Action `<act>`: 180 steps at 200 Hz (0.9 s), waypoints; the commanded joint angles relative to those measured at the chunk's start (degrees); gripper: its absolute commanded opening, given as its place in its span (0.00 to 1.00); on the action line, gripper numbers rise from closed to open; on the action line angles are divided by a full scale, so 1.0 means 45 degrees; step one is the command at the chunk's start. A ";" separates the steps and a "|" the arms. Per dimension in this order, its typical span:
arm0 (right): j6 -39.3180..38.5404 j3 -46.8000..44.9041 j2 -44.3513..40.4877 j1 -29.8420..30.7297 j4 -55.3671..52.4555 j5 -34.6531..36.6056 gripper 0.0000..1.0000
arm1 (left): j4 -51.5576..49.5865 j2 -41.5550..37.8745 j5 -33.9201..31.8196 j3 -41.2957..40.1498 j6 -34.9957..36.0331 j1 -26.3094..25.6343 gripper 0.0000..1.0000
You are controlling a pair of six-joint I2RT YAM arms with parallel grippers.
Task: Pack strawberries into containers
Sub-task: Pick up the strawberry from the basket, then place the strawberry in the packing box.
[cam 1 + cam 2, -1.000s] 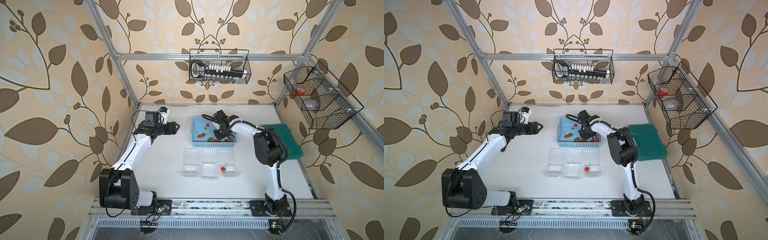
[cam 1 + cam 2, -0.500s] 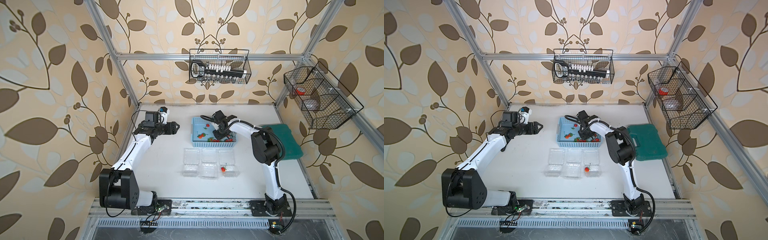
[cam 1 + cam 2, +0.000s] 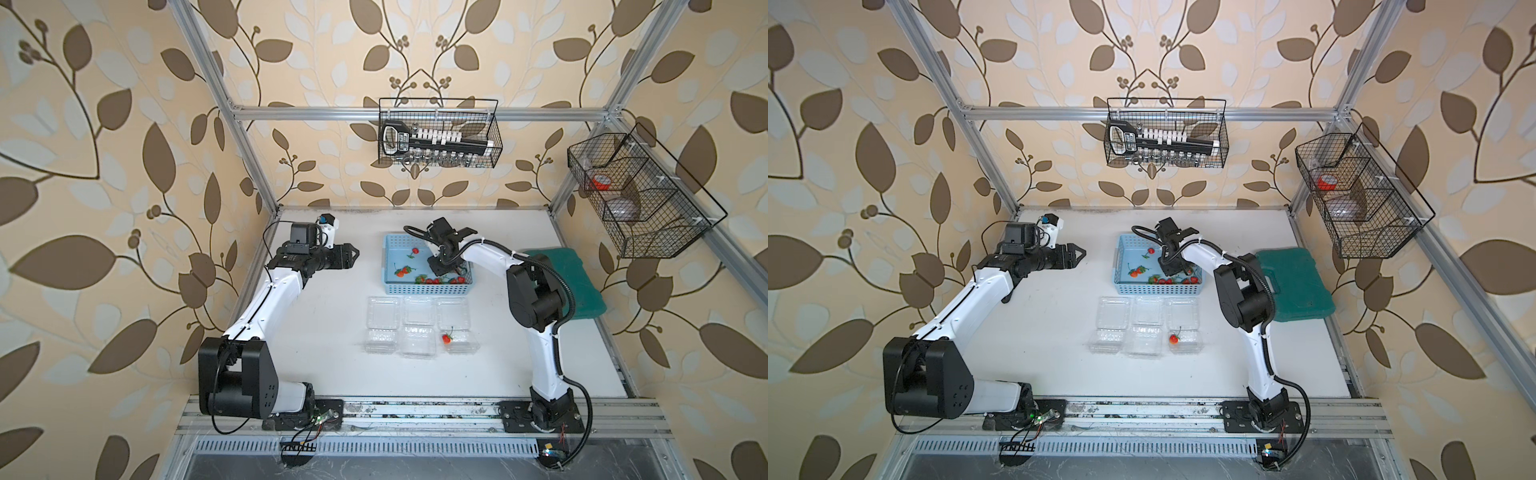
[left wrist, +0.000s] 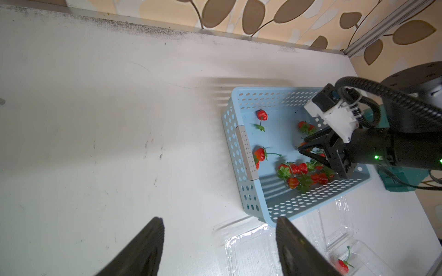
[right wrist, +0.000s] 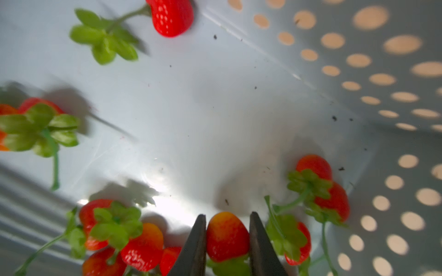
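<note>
**Strawberry**: one berry is clamped at its sides between the two fingers of the right end effector. It is held low inside the light blue basket. Whether it is lifted clear of the basket floor cannot be told.

**Strawberries**: the rest are scattered over the basket floor, most of them bunched against one long wall.

**Containers**: they are set in a row on the counter, just in front of the basket, with their lids folded open. A packed strawberry is seen in the container on the robot's right. The other two are seen empty.

**Progress (judged):** the task is at an early stage.
- One berry is packed.
- One berry is in the grasp.
- The bulk is left in the basket.
- No lid is closed.

**Counts:**
- Strawberries in the basket: about a dozen, the gripped one included. An exact figure is prevented by overlap in the cluster.
- Strawberries in containers: 1.
- Containers: 3.
- Blue basket: 1.
- Black wire baskets on the walls: 2.
- Green case beside the right arm: 1.

**Left end effector**: the jaws are held apart with nothing between them. It is poised above bare counter, apart from the basket.
</note>
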 commanded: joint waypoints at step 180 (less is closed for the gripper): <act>0.4633 -0.9658 -0.9943 0.3437 -0.0691 -0.0805 0.26 | 0.0099 -0.0575 0.0470 0.0396 -0.0026 -0.0103 0.75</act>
